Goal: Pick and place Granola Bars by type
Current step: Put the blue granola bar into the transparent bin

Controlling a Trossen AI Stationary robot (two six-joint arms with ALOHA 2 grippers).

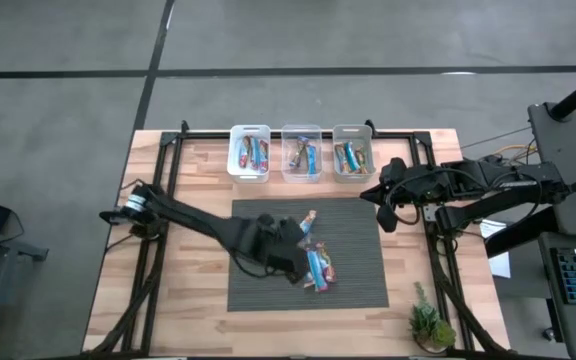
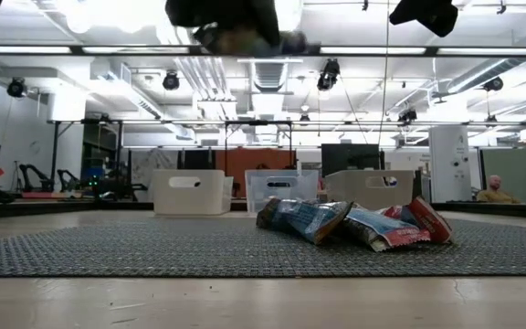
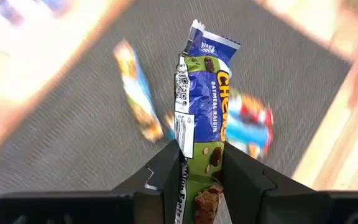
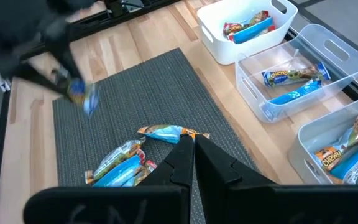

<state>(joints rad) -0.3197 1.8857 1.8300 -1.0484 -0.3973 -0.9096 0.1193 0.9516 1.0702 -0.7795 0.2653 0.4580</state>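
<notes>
One camera hangs overhead, staring straight down on the dark grey woven mat [image 1: 268,215]. Another sits at tabletop level, facing twelve o'clock across that mat toward the three small plastic bins [image 2: 190,192]. Each wrist camera peers closely past its own fingers; all share the mat.

Grey concrete floor [image 1: 368,35] around wooden desk [image 1: 198,150]. Dark woven mat [image 1: 353,225] on desk; small potted plant [image 1: 430,325] at corner. Beyond: open workshop, bright ceiling strip lights [image 2: 482,23], monitors [image 2: 350,157], seated person [image 2: 493,190].
</notes>
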